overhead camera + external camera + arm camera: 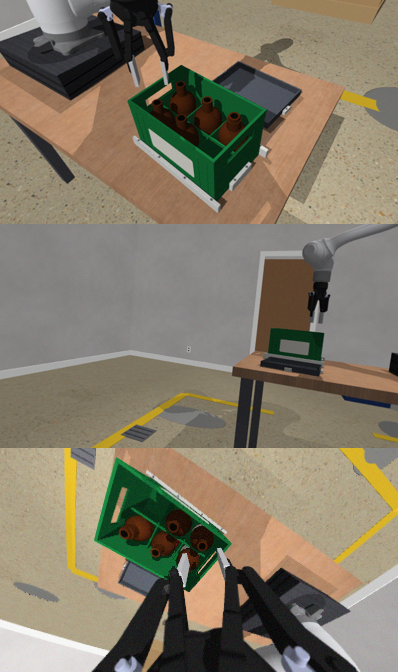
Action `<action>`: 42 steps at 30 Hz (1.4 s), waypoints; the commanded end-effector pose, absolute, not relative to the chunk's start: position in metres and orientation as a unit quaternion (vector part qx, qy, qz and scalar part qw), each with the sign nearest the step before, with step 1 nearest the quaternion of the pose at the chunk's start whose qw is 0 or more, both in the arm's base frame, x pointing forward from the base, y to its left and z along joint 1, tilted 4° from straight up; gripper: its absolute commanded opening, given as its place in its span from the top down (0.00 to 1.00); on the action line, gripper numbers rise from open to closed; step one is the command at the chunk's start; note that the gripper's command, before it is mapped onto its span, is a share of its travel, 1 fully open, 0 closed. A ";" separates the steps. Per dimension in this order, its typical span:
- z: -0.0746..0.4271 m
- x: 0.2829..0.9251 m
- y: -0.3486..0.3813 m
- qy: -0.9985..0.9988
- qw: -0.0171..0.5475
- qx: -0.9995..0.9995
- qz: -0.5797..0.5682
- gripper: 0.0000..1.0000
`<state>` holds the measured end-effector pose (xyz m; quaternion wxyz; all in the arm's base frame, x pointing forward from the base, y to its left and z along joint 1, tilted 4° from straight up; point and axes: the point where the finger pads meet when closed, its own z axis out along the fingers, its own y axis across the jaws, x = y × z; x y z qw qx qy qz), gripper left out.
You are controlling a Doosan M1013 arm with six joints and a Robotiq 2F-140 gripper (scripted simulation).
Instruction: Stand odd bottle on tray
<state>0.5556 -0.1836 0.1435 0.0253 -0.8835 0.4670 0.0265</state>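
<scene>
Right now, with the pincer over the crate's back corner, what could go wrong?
1. The pincer hangs open and empty above the crate wall; coming straight down, a finger could land on the rim.
2. The bottles stand close together, each in its own cell, so a finger could knock a neighbour.
3. The necks look alike from here; the wrong bottle could go to the tray.

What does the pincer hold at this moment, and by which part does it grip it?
Nothing. The pincer hangs open above the green crate, its fingers apart with only air between them. All five brown bottles stand in the crate.
</scene>
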 end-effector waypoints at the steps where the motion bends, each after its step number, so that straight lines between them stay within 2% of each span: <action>1: 0.144 0.556 -0.184 0.467 0.025 -0.883 0.026 0.62; 42: 0.136 0.555 -0.183 0.467 0.025 -0.883 0.026 0.62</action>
